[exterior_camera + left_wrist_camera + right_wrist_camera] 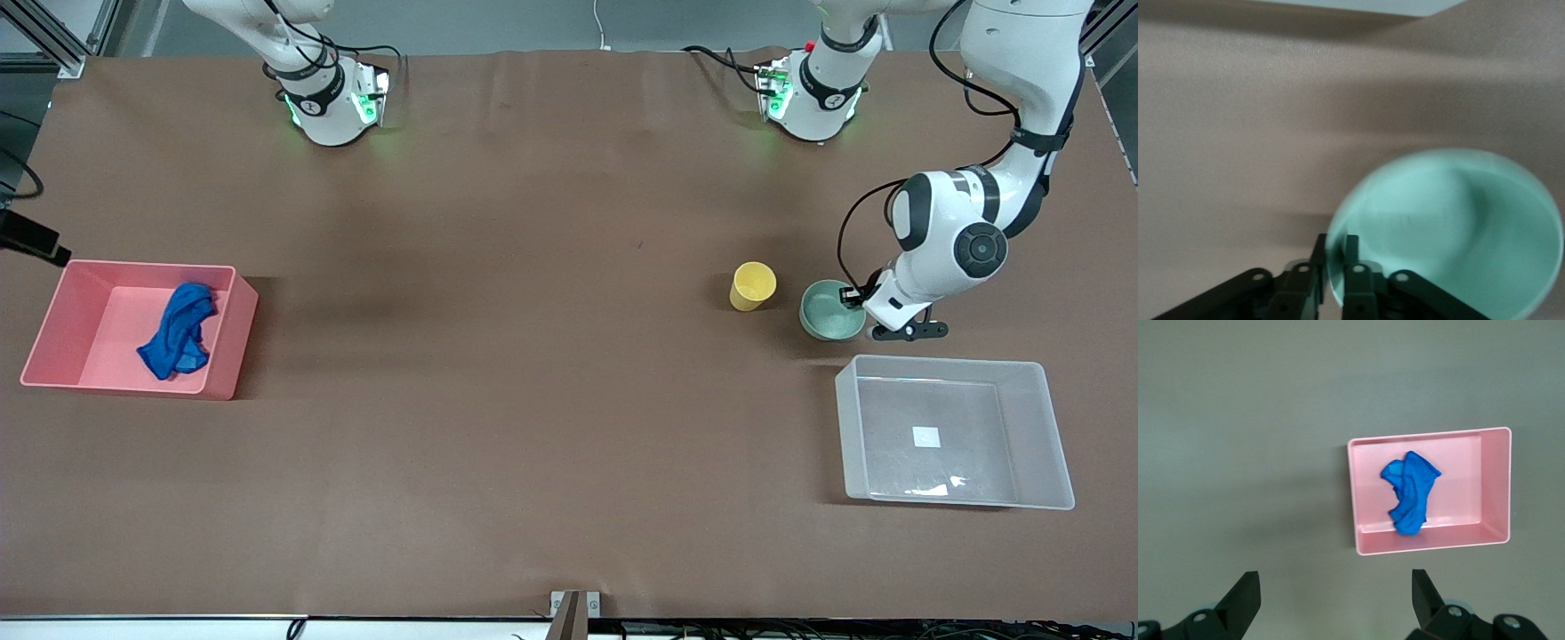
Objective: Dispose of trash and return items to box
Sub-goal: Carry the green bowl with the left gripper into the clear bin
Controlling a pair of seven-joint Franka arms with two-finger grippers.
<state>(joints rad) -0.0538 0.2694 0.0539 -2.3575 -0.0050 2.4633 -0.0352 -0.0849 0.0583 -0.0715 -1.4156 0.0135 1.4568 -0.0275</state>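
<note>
Gripping the mint-green bowl [831, 309] at its rim, the left gripper [861, 298] begins returning items to the clear box [1031, 436].

Trash is done, I judge: the blue cloth [179, 331] lies in the pink bin [53, 329] by the worktop edge at the right arm's end. The left wrist view shows the fingers [1351, 257] nearly together, clamped across the bowl's wall, one inside, one outside. Next comes a lift and a carry over the box, near the corner at the left arm's end; the yellow cup [752, 286] stands just beside the bowl, awaiting its turn. The right gripper [1335, 597] waits high above the worktop, looking down on the bin, fingers wide apart, holding nothing.
</note>
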